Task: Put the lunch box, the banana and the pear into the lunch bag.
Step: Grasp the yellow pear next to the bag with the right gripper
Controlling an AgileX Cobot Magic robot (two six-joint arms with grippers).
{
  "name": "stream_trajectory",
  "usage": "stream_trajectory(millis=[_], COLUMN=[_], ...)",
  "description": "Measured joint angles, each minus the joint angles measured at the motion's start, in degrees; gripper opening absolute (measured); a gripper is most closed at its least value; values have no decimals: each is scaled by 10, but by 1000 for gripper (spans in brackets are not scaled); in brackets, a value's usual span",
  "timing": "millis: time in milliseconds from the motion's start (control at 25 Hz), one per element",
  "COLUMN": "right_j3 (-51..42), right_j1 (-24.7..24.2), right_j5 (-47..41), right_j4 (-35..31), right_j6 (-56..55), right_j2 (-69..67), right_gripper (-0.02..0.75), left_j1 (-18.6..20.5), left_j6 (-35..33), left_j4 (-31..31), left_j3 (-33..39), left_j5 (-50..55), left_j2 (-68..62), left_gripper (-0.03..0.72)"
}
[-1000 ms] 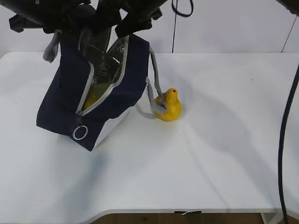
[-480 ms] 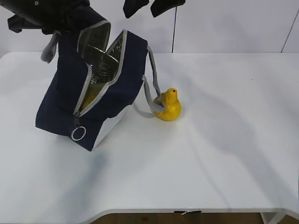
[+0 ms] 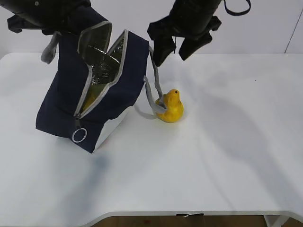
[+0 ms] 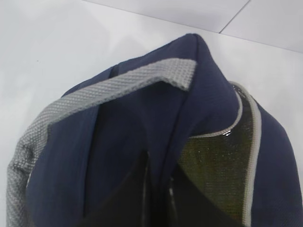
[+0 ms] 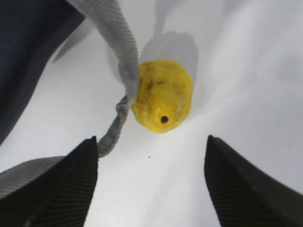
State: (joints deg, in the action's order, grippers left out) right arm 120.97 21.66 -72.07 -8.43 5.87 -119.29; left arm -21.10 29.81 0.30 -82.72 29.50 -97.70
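Exterior view has the lunch bag (image 3: pixel 92 97) sitting on the left side of the white table (image 3: pixel 227 156), unzipped, top flap pulled up so you can see the foil lining, silver ring pull (image 3: pixel 79 135) dangling at the front corner. There's something yellow down inside the opening, can't tell what exactly. The left gripper (image 4: pixel 158 201) is up at the back top edge of the bag, and in its wrist cam the fingers look pinched tight on a fold of the navy fabric next to a grey strap (image 4: pixel 118 87). The pear (image 3: pixel 171 107) stands on the table just right of the bag, with the other grey strap handle (image 3: pixel 154 87) draped against its left side. The right gripper (image 3: pixel 173 47) hangs in the air above the pear, jaws spread wide and holding nothing. Its wrist cam looks straight down at the pear (image 5: pixel 162 94) sitting between the two fingertips, dark stem spot facing up, well clear of both pads.
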Motion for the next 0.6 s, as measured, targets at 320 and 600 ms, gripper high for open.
stream_trajectory(millis=[320,600], right_j3=[-55,-58], right_j1=[0,0], right_j5=[4,6], right_j4=[43,45], right_j6=[0,5], right_j2=[-1,-40], right_gripper=[552,546], left_j1=[0,0], left_j6=[0,0], left_j4=[1,1], left_j3=[0,0], left_j5=[1,1], left_j2=[0,0], left_gripper=[-2,-2])
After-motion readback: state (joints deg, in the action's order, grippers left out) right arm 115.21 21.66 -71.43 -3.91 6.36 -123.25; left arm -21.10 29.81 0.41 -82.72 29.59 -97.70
